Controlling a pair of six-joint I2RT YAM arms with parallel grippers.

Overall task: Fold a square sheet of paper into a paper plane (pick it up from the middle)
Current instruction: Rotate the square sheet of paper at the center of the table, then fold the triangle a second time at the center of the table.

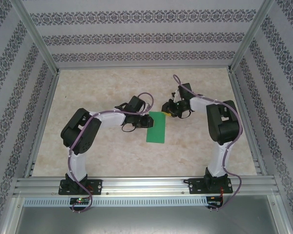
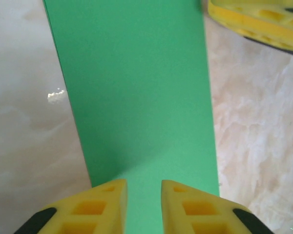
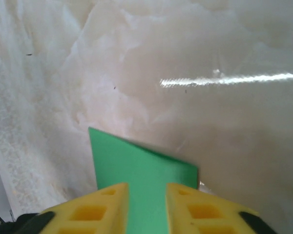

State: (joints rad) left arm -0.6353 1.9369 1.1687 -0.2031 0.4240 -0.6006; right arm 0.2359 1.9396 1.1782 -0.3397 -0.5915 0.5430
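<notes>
inward, left tool (image 1: 144, 120), right tool (image 1: 167, 112), flanking paper (image 1: 156, 129)

Paper (image 1: 156, 127) on table (image 1: 112, 156), left claw (image 1: 146, 121) at its left, right claw (image 1: 167, 113) behind-right

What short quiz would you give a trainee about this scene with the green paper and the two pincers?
1. True or false: the green paper lies on the table with the left pincer at one side and the right pincer at the other.
2. Seen from above, the paper's outline is: A) square, B) long rectangle, C) triangle.
3. What colour are the pincers' fingers?
Key: 1 true; 2 B; 3 yellow.
</notes>
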